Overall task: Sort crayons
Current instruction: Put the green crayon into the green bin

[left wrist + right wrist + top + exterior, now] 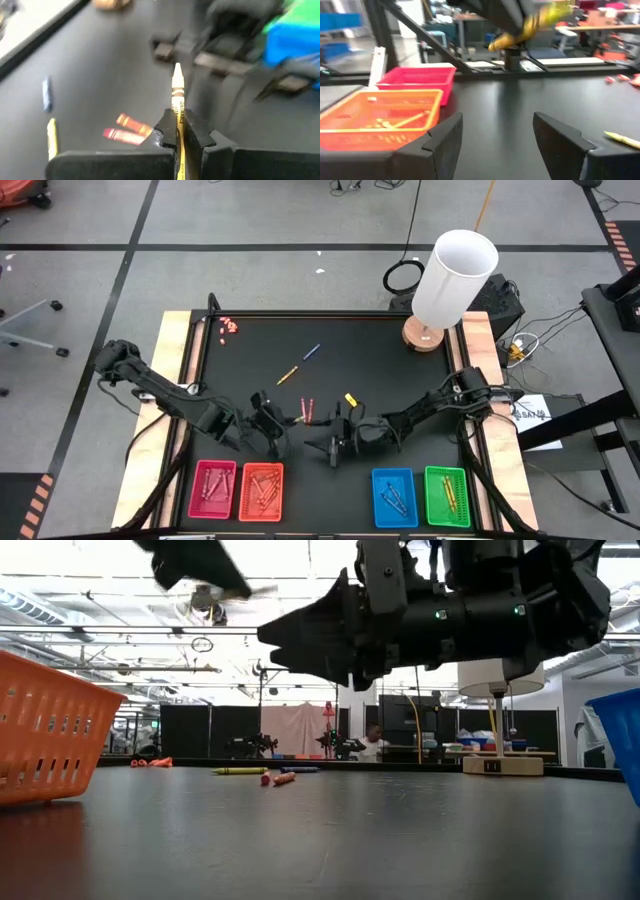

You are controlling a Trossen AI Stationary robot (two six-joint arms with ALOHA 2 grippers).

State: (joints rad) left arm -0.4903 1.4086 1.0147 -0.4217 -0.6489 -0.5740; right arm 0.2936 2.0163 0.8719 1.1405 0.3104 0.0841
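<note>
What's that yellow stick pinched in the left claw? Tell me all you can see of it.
It is a yellow crayon: a thin stick in a yellow paper wrapper with dark printed bands and lettering, ending in a pale, waxy-looking cone tip. The left claw is shut on it, its two dark fingers clamping the wrapped body so the tip pokes out ahead. Only the fingers touch it; it is held up off the black table, pointing toward the right claw's side, where the blue tray sits.
</note>
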